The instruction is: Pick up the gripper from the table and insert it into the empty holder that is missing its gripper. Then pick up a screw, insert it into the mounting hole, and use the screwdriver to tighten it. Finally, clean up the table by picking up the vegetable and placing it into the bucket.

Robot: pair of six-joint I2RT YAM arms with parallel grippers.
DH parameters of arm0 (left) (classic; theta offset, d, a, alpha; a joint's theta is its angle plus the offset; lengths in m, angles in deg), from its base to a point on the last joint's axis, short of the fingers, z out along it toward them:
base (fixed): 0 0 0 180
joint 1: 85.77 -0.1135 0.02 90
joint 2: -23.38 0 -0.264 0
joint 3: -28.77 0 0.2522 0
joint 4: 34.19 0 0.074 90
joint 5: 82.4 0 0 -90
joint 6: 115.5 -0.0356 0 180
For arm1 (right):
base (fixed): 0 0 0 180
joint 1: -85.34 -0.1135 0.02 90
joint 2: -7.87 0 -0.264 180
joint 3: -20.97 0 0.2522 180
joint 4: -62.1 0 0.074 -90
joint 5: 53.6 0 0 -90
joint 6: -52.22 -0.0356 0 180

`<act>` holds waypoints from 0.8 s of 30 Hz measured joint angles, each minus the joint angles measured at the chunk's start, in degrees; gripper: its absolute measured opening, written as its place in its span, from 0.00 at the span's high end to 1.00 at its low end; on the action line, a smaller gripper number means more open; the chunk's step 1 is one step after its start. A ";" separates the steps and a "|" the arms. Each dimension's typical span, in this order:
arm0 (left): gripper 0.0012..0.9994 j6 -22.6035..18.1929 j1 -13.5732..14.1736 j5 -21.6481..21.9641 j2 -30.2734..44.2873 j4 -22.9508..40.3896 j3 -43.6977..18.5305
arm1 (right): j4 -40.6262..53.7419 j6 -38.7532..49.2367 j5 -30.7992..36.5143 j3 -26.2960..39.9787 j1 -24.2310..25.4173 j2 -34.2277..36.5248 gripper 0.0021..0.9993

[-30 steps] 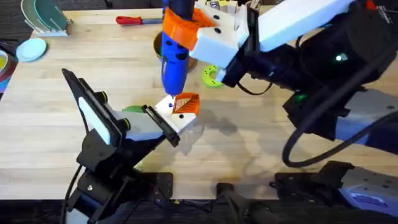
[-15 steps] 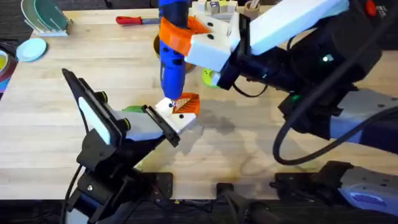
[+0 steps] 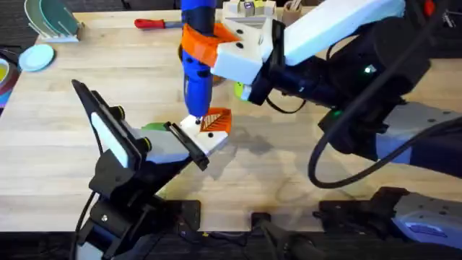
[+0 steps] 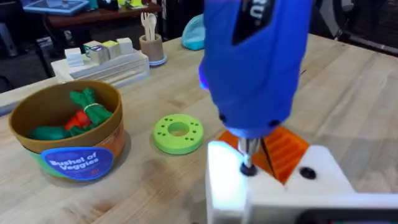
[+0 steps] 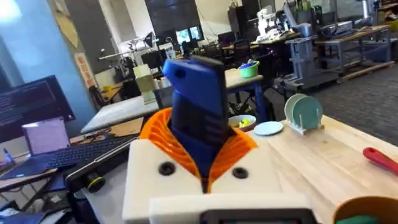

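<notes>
Pinching the screwdriver (image 3: 197, 68) between their orange ribbed pads, my right gripper's (image 3: 206, 40) fingers (image 5: 163, 134) clamp the blue body on both sides; I see the tool held nearly upright near the middle of the table (image 3: 289, 180); its bit comes down onto the white holder (image 3: 206, 137) carried at the end of my left arm; from the left wrist the metal tip meets a small dark spot on the holder's top face, though I cannot tell whether a screw sits there; the holder's orange ribbed part (image 4: 283, 149) lies just beside the bit. I cannot tell how my left gripper's own fingers stand; the holder covers them. Behind the screwdriver, the bucket (image 4: 68, 134) stands on the wood with green and red toy produce inside it; a green round disc (image 4: 178, 133) with holes lies flat just beside it. A scrap of green (image 3: 153, 127) pokes out by my left arm, which may be the vegetable; I cannot be sure. A red-handled tool (image 3: 153, 23) lies near the far edge.
</notes>
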State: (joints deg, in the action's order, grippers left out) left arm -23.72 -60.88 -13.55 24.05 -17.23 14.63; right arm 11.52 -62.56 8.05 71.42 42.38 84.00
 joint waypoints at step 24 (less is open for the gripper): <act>0.99 0.00 0.00 0.00 0.00 0.00 0.00 | -15.69 -3.49 2.43 -0.04 7.11 0.11 0.98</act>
State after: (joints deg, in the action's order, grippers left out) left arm -23.72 -60.88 -13.55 24.05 -17.23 14.63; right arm -4.16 -66.05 10.47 71.38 49.49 84.11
